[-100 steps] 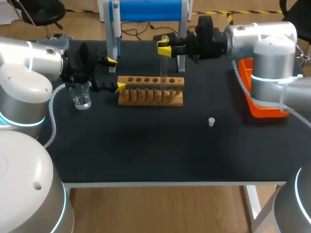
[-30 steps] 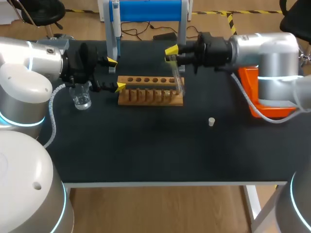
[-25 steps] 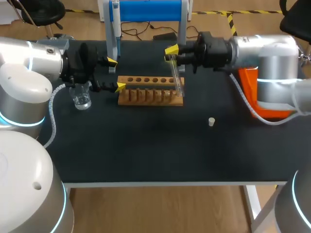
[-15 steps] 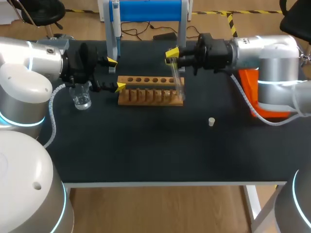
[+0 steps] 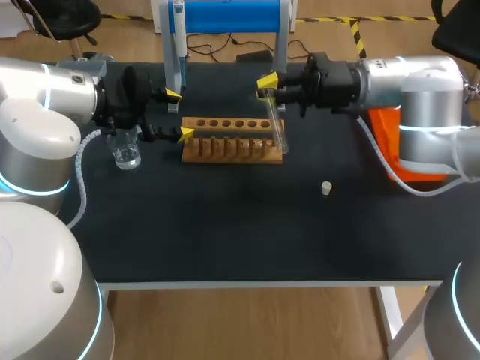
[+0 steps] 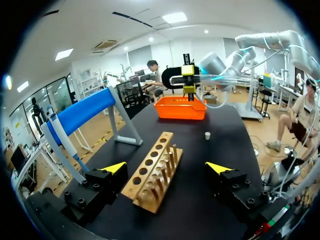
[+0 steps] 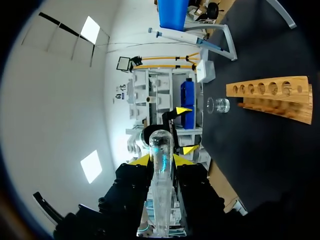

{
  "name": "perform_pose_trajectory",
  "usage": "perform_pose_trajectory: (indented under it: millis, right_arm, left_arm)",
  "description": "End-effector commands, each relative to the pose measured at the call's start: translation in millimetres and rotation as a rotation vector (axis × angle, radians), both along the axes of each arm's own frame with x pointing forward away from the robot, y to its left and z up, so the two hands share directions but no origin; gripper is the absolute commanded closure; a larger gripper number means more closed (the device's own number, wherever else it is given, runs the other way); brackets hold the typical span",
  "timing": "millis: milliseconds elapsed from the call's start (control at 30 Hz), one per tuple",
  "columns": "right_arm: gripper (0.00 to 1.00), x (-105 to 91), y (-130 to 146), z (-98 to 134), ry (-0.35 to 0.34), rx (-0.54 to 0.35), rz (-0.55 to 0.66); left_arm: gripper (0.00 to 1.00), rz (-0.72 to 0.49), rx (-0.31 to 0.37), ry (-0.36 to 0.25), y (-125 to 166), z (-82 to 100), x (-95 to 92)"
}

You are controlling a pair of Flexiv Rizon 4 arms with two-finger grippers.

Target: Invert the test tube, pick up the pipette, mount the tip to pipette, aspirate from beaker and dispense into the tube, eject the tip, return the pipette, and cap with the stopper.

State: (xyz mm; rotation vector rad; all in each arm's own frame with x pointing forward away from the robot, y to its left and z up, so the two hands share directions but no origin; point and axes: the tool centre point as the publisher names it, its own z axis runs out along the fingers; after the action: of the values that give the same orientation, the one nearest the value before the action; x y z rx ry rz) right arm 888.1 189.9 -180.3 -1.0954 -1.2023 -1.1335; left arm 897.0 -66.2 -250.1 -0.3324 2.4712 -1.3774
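Nearest, the stopper [image 5: 326,188] lies loose, so capping is not yet done. Behind it the beaker [image 5: 126,152] stands beside the left gripper [image 5: 178,115], whose fingers are spread wide and empty at the wooden rack's [image 5: 225,124] left end. The right gripper [image 6: 188,80] clamps the test tube [image 5: 277,124] over the rack's right end, and the inversion looks half done. Farthest, the pipette [image 5: 177,41] hangs on its blue stand [image 5: 232,15], so every pipetting step remains. The tube lies close to level with its long axis running near to far, the mouth apparently toward the robot's side and the rounded closed end toward the stand.
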Motion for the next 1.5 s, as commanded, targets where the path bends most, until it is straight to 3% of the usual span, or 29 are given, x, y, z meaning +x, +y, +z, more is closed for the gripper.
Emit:
perform_pose_trajectory:
  millis: [33, 433, 500, 600, 867, 900, 967, 1033, 1433, 1500]
  right_arm:
    - [1.00, -0.3, -1.2, 0.6, -0.001, -0.002, 0.001]
    - [1.00, -0.3, -1.2, 0.6, -0.001, -0.002, 0.001]
    - [1.00, -0.3, -1.2, 0.6, -0.001, -0.002, 0.001]
    - [1.00, -0.3, -1.2, 0.6, -0.001, -0.002, 0.001]
    - [1.00, -0.3, -1.2, 0.6, -0.001, -0.002, 0.001]
    - [1.00, -0.3, -1.2, 0.6, -0.001, -0.002, 0.001]
    - [1.00, -0.3, -1.2, 0.6, -0.001, -0.002, 0.001]
    - [1.00, -0.3, -1.2, 0.6, -0.001, -0.002, 0.001]
    - [1.00, -0.3, -1.2, 0.6, -0.001, -0.002, 0.001]
    - [1.00, -0.3, -1.2, 0.6, -0.001, -0.002, 0.001]
  left_arm:
    - [0.00, -0.001, -0.001, 0.000, 0.3, 0.0, 0.0]
    - [0.00, -0.001, -0.001, 0.000, 0.3, 0.0, 0.0]
    - [0.00, -0.057, -0.091, -0.201, -3.6, 8.6, -9.0]
    - [0.00, -0.149, -0.252, -0.399, -7.5, 15.3, -21.8]
    - [0.00, -0.379, -0.386, -0.749, -17.1, 31.4, -46.9]
    - [0.00, -0.433, -0.427, -0.804, -17.9, 33.8, -50.2]
    - [0.00, -0.536, -0.441, -0.874, -20.4, 38.6, -56.2]
    - [0.00, -0.568, -0.409, -0.855, -22.9, 43.0, -56.2]
    - [0.00, -0.568, -0.409, -0.855, -22.9, 43.0, -56.2]
    - [0.00, -0.564, -0.345, -0.954, -30.2, 49.5, -61.5]
